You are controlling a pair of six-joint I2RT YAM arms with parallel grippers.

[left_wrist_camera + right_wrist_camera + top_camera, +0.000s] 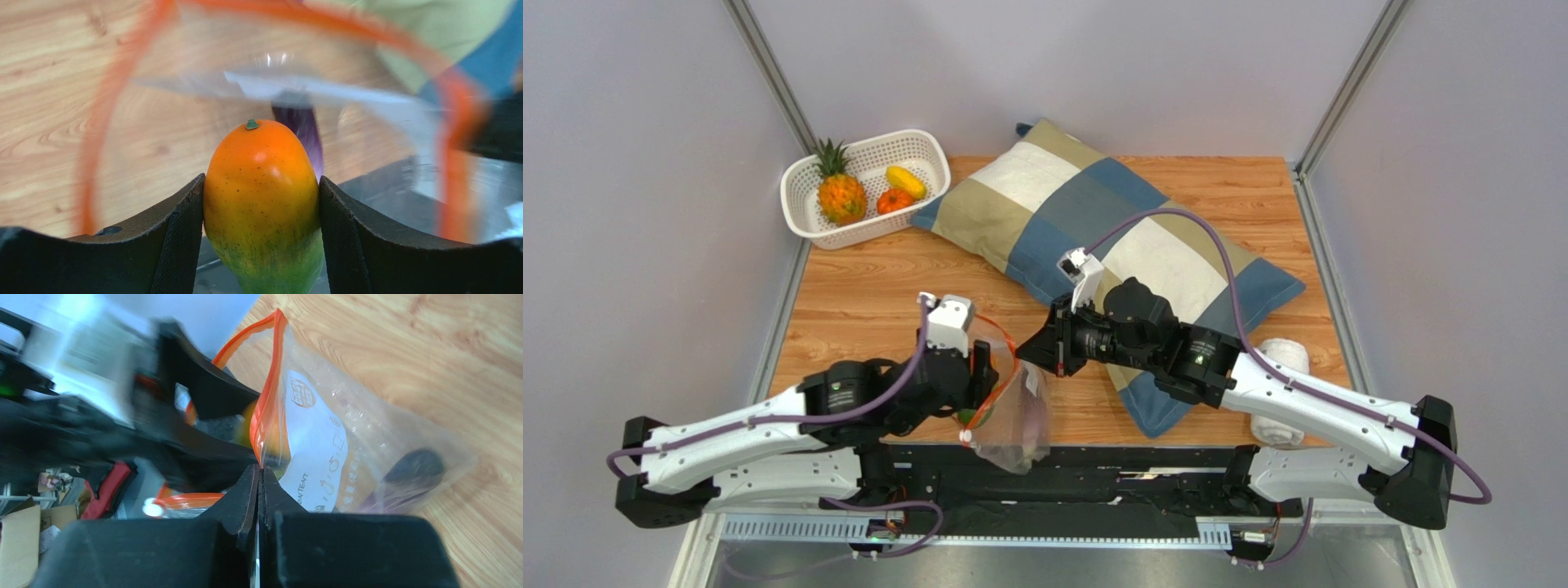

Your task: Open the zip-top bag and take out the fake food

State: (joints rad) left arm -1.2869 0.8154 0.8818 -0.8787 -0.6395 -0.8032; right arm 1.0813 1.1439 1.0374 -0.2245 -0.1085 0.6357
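The clear zip-top bag (pixel 1016 414) lies near the table's front edge, its orange-red zip strip (pixel 101 135) spread into a wide ring. My left gripper (pixel 261 184) reaches into that mouth, its fingers (pixel 178 233) shut on a green-orange mango (pixel 264 196). A purple eggplant (pixel 305 131) lies deeper in the bag, behind the mango. My right gripper (pixel 260 471) is shut on the bag's zip edge (pixel 267 404) and holds it up; the eggplant (pixel 414 468) shows dark through the plastic. From above, the left gripper (pixel 979 390) and the right gripper (pixel 1032 355) meet at the bag's mouth.
A white perforated basket (pixel 918 153) at the back left holds a pineapple (pixel 841 192), an orange-red round fruit (pixel 894 201) and a yellow piece (pixel 906 180). A checked pillow (pixel 1100 227) covers the table's middle right. A white roll (pixel 1286 363) lies by the right arm.
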